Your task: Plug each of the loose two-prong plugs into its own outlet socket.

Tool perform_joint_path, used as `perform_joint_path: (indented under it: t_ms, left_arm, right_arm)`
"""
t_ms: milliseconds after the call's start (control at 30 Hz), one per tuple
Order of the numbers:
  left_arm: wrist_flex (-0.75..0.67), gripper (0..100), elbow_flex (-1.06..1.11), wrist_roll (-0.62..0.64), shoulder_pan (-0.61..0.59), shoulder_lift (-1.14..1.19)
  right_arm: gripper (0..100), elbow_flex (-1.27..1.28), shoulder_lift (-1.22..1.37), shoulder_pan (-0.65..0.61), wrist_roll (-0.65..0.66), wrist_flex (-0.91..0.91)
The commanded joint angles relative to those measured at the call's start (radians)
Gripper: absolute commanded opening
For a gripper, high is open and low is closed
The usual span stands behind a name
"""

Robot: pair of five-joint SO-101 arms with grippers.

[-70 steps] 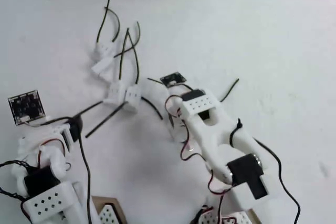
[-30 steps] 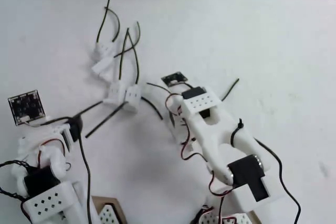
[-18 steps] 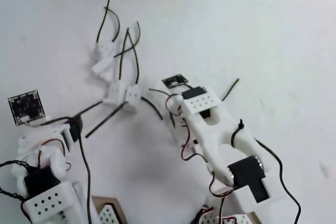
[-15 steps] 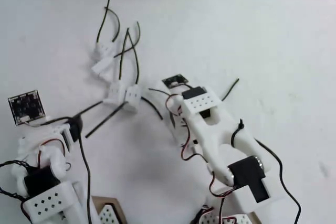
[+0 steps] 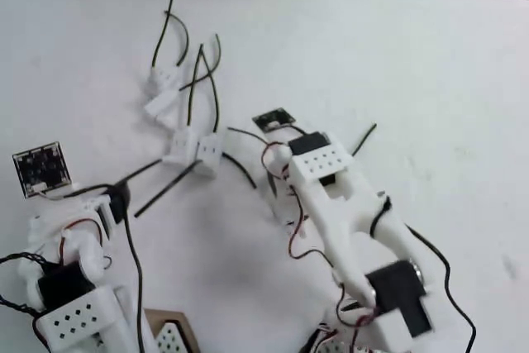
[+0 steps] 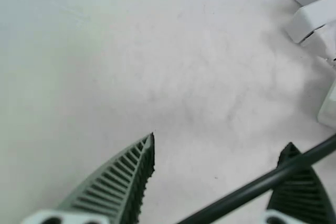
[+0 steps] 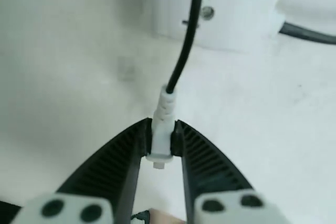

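The right claw (image 7: 161, 128) pinches a white plug (image 7: 160, 145) near the middle of the table (image 5: 430, 64). The left claw (image 6: 220, 142) is spread wide near the table's front left corner.

The high view looks steeply down on the flat white table (image 5: 430, 80) from the arms' end. Both wrist views sit close above it, the left sharing the white plastic outlet blocks (image 5: 192, 148).
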Motion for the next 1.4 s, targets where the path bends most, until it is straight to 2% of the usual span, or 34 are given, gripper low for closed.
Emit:
perform_joint_path:
  t_ms: [0,267,433,667,833,967,1133,1267,1367]
  left_arm:
    - [-0.011,36,-0.005,-0.011,-0.002,-0.007]
    - [-0.015,36,-0.005,-0.008,0.001,-0.007]
    - [-0.015,36,-0.005,-0.006,0.039,-0.007]
    - [-0.018,36,-0.012,-0.003,0.074,-0.007]
    - [-0.071,36,-0.014,0.086,0.102,-0.007]
    - [-0.094,36,-0.028,0.124,0.202,-0.007]
    - [-0.087,36,-0.112,0.245,0.363,-0.007]
    - [-0.087,36,-0.138,0.264,0.516,-0.007]
    - [-0.055,36,-0.183,0.265,0.579,-0.008]
  right_arm:
    - [1.7,-0.049,-0.186,-0.028,0.009,0.056]
    - [1.7,-0.015,-0.559,-0.107,0.006,0.056]
    - [1.7,0.167,-0.705,-0.194,-0.072,-0.168]
    - [1.7,0.404,-0.857,-0.302,-0.084,-0.507]
    - [1.7,0.565,-0.997,-0.377,-0.084,-0.664]
    - [1.7,0.663,-1.145,-0.394,-0.084,-0.694]
    - [1.7,0.761,-1.326,-0.394,-0.084,-0.688]
    - [1.7,0.810,-1.438,-0.394,-0.078,-0.656]
    - [1.7,0.815,-1.488,-0.389,-0.077,-0.613]
